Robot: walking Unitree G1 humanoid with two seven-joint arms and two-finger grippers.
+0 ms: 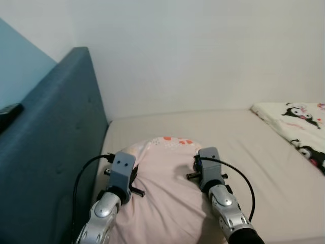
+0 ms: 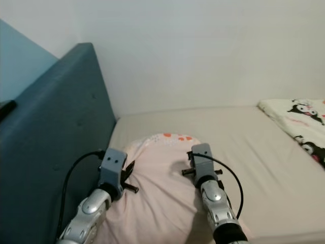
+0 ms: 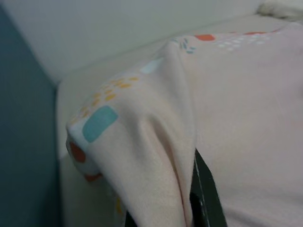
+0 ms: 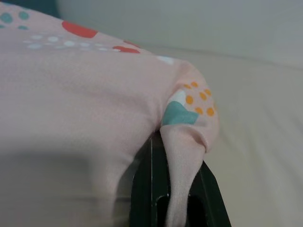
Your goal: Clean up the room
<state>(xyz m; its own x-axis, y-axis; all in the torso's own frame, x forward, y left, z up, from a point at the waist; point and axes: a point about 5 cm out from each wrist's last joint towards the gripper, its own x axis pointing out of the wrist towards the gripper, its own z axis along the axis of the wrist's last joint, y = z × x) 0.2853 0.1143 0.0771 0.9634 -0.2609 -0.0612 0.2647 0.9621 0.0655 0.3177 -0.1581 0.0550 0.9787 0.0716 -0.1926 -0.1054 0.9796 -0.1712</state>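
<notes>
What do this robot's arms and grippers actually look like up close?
Both arms are shiny silver jointed tubes, each ending in a boxy grey wrist block. A black cable loops from each block back along the arm. The left gripper and right gripper have long, flat black fingers. The right arm turns black near its base.

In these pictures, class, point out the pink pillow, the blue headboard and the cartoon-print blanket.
pink pillow [image 1: 167, 203], left eye view, its bare middle.
blue headboard [image 1: 56, 147], left eye view, padded face.
cartoon-print blanket [image 1: 299, 127], left eye view, its printed top.
</notes>
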